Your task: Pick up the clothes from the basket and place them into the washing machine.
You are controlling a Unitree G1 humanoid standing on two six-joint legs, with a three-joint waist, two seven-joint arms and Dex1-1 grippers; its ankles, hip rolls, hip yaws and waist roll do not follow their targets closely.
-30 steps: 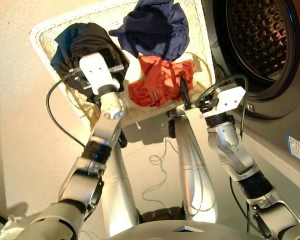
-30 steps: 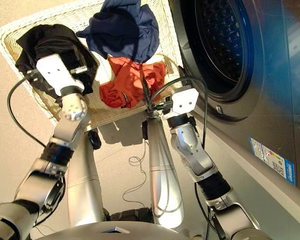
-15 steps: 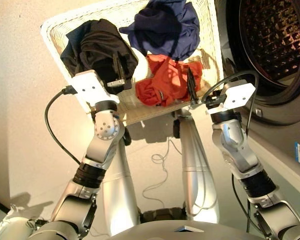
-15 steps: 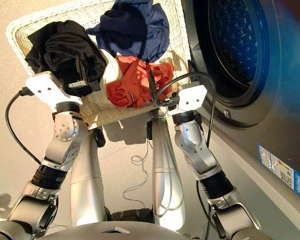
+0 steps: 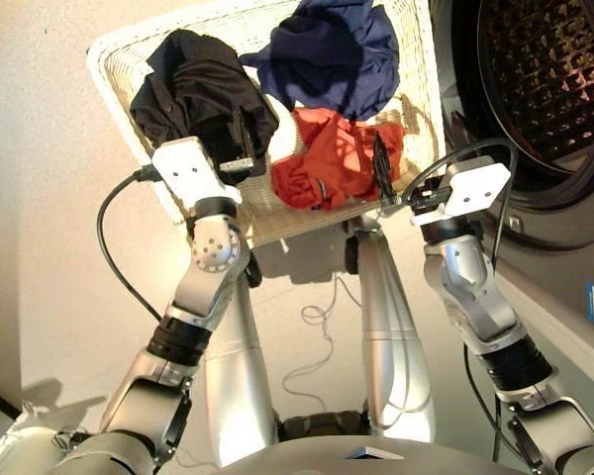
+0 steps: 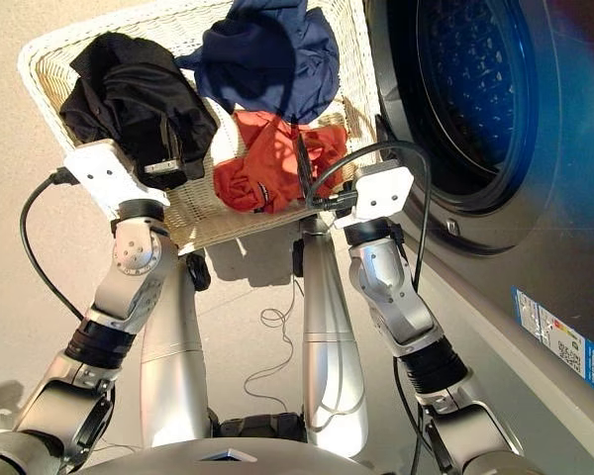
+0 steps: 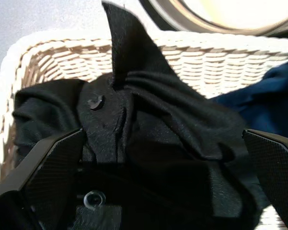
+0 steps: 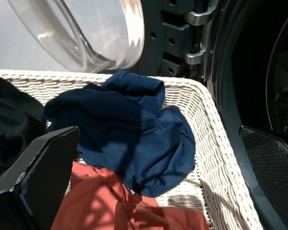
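Observation:
The cream-white wicker basket (image 5: pixel 114 59) lies on the floor and holds the clothes: a black garment (image 5: pixel 203 94) on the left, a navy one (image 5: pixel 327 54) at the back and a coral red one (image 5: pixel 332 158) at the front. My left gripper (image 7: pixel 162 136) is open just above the black garment (image 7: pixel 149 124), one finger on either side of it. Over the basket's near rim beside the coral garment, my right gripper (image 8: pixel 158 129) also stands open and holds nothing; it faces the navy garment (image 8: pixel 129 134). To the right stands the washing machine (image 5: pixel 544 109), its drum open.
The round glass door (image 8: pixel 86 28) of the machine hangs open behind the basket (image 8: pixel 216 143). A grey cable (image 5: pixel 322 327) lies on the floor between basket and robot. The machine's front panel (image 6: pixel 535 267) runs close along my right arm.
The camera has shifted. Relative to the basket, my left hand has drawn back from over the black garment toward the near rim. The right hand has hardly moved.

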